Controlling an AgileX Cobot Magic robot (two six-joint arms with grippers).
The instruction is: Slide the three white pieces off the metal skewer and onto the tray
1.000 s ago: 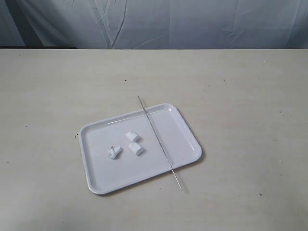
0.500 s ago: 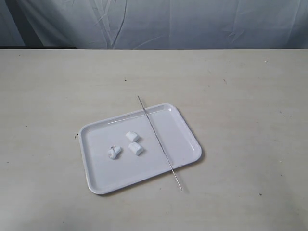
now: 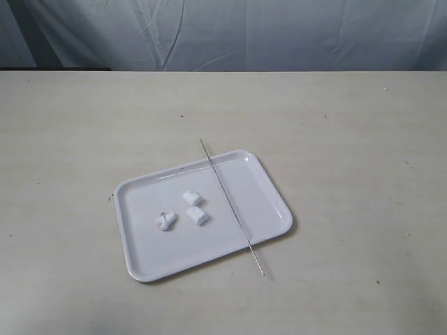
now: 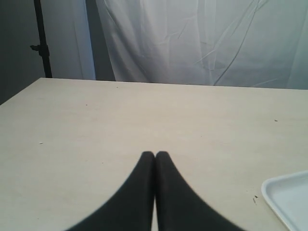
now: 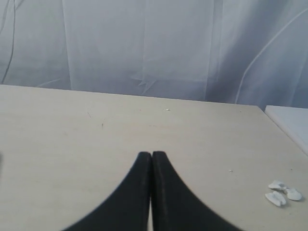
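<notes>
The white tray [image 3: 260,203] lies on the table in the exterior view. The three white pieces [image 3: 193,198] [image 3: 198,216] [image 3: 165,221] lie loose on its left half, off the skewer. The bare metal skewer [image 3: 230,206] rests slantwise across the tray's right part, both ends sticking out past the rim. Neither arm appears in the exterior view. My left gripper [image 4: 154,154] is shut and empty above bare table, with a tray corner [image 4: 288,198] off to one side. My right gripper [image 5: 152,154] is likewise shut on nothing over bare table.
A grey cloth backdrop [image 3: 230,35] hangs behind the table's far edge. A dark stand [image 4: 41,43] rises beside the table in the left wrist view. Small white scraps [image 5: 283,192] lie on the table, and a white flat surface [image 5: 288,121] shows at the right wrist view's edge.
</notes>
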